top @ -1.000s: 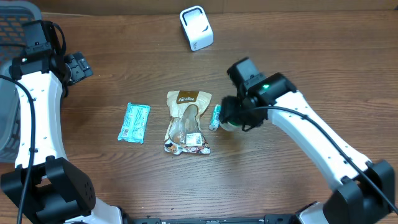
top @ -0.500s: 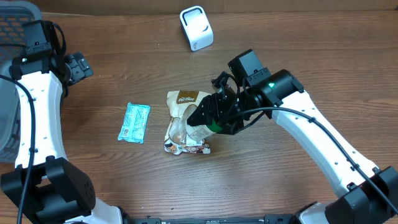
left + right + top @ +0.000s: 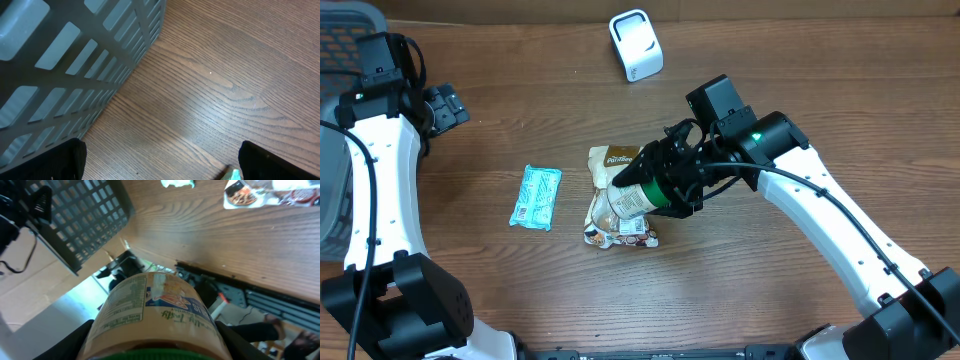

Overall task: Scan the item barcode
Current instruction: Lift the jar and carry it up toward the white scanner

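Wooden table point(image 3: 740, 300) lay beneath a labelled jar point(image 3: 632, 197), tipped sideways in the air and clamped in the right claw point(image 3: 670, 188) over a brown snack bag point(image 3: 620, 160). A teal packet point(image 3: 537, 197) lay to its left, with a white scanner point(image 3: 635, 45) beyond. The left claw point(image 3: 442, 105) gaped wide beside a grey basket point(image 3: 75, 60).

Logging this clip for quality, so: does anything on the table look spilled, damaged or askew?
Nothing spilled or damaged. Only the jar is off upright: the right gripper holds it tipped on its side above the brown snack bag. The white scanner sits at a slant, which looks harmless.
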You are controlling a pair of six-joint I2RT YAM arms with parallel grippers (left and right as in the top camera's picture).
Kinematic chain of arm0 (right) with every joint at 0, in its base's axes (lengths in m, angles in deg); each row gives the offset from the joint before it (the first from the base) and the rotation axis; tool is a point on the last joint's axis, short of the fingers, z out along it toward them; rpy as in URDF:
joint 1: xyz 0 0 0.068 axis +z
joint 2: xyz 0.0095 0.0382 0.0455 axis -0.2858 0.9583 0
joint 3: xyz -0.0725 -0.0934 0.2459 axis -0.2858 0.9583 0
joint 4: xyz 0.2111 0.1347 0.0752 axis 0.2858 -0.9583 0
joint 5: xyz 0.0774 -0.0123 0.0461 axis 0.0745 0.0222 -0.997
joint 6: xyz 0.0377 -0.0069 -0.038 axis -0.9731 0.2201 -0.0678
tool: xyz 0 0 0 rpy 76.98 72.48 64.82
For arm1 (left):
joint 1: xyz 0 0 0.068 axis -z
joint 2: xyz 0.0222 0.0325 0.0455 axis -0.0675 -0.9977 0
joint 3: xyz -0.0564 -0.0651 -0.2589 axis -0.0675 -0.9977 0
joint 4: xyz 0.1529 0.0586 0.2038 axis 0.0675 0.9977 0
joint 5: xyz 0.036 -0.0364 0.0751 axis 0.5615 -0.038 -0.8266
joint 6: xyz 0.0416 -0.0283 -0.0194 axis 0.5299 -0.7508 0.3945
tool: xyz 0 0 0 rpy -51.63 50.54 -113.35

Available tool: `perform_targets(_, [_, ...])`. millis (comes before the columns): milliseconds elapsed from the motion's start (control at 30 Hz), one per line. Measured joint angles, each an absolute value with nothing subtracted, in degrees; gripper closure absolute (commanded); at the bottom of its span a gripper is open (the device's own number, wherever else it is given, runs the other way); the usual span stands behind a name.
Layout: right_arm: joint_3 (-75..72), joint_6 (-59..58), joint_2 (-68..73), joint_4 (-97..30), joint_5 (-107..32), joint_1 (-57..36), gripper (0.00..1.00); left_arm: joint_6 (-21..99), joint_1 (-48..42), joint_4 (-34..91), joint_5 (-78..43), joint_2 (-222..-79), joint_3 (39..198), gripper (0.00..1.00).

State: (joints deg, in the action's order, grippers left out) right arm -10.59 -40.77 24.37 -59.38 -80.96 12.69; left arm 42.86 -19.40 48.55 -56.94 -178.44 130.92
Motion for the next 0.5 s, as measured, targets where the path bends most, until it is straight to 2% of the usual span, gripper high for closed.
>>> perform_targets(67, [-10.59,-41.86,24.37,-59.38,-81.96,12.69,0.84,42.86,-19.4,48.52,-56.94,-178.44,130.92,0.0])
perform_targets(500, [-10.59,-43.46,24.37,-58.44,-80.52,12.69,0.85,42.86,-19.4,48.55,-56.94,-178.44,130.92,0.0])
